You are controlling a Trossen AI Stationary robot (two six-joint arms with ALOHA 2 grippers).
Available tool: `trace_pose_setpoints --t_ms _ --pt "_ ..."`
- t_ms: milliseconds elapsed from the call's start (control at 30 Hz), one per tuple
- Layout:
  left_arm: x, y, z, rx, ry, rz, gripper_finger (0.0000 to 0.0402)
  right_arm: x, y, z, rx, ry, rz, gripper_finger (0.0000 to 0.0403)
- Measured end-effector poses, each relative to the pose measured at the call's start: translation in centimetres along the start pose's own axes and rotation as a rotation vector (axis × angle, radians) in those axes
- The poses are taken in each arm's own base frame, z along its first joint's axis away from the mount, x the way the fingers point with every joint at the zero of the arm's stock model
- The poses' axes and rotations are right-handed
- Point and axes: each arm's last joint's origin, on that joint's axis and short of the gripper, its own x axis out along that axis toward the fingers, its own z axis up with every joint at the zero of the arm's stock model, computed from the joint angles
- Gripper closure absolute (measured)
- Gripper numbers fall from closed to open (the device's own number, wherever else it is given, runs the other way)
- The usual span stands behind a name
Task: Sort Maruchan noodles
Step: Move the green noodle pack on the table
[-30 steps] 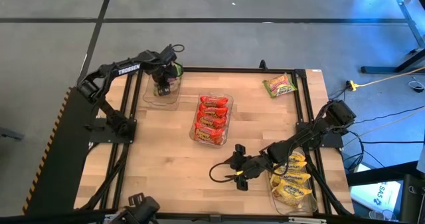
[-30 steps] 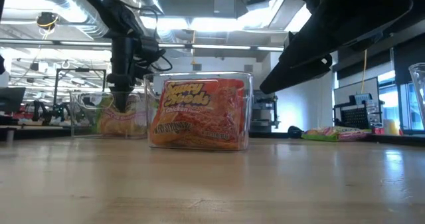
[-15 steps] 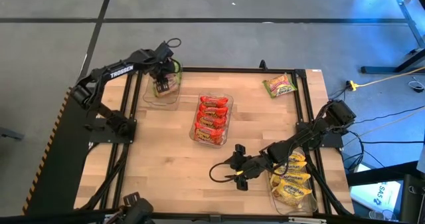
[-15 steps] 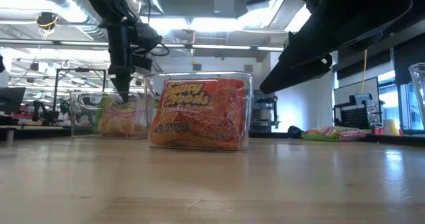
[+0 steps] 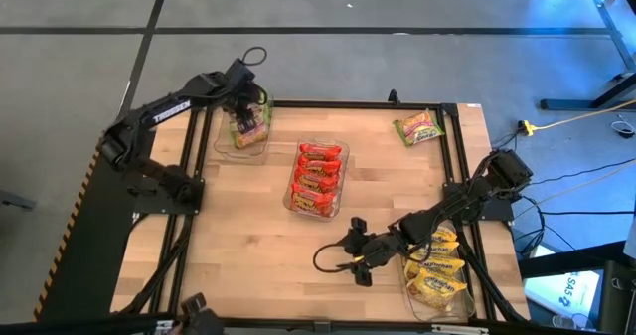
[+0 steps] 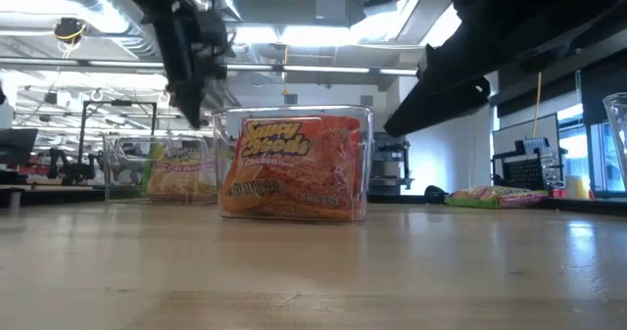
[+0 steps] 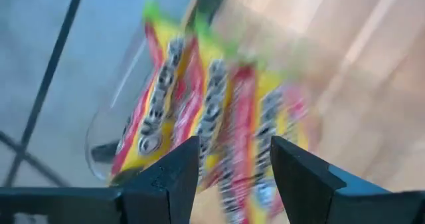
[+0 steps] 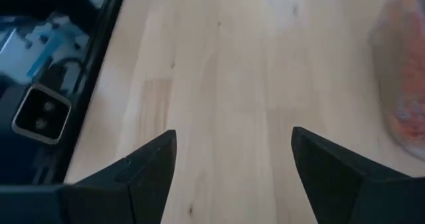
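Several green-edged noodle packets (image 7: 199,111) stand on edge in a clear tray (image 5: 225,141) at the table's far left. My left gripper (image 5: 242,104) hangs open above them, touching nothing; the left wrist view shows the packets between its spread fingers. Red packets (image 5: 317,178) fill the middle tray, and yellow packets (image 5: 435,271) fill a tray at the near right. One green packet (image 5: 418,127) lies flat on the table at the far right. My right gripper (image 5: 354,261) waits open over bare wood near the front edge.
The middle tray (image 6: 364,164) stands tall in the low view, with the left tray (image 6: 122,173) behind it. A black frame (image 5: 455,166) runs along the table's sides. A black cable loop (image 5: 323,260) lies by my right gripper. Bare wood (image 5: 248,236) lies between the trays.
My left gripper has risen out of the far-left tray and tipped a little toward the far edge, its fingers staying apart. The green packets have stayed in the tray.
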Motion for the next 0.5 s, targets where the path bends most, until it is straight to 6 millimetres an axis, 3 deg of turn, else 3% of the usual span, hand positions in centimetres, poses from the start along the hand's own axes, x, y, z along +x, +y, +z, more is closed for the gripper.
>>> trace_pose_setpoints --t_ms 100,200,333,500 --pt "-2.8 -0.8 0.7 -0.092 -0.142 -0.048 0.0224 -0.1 -0.3 0.2 -0.024 0.045 0.002 0.0130" --pt "-5.2 -2.4 1.1 -0.160 -0.281 -0.226 0.0224 -1.4 -0.7 1.5 -0.040 0.074 -0.056 0.0130" --pt "-7.5 -5.9 1.2 -0.080 -0.367 -0.413 0.0227 -4.6 -1.7 2.8 -0.119 0.061 -0.227 0.0150" --pt "-9.1 -10.1 0.3 -0.047 -0.372 -0.400 0.0229 -9.1 -4.5 3.6 -0.100 0.072 -0.516 0.0206"
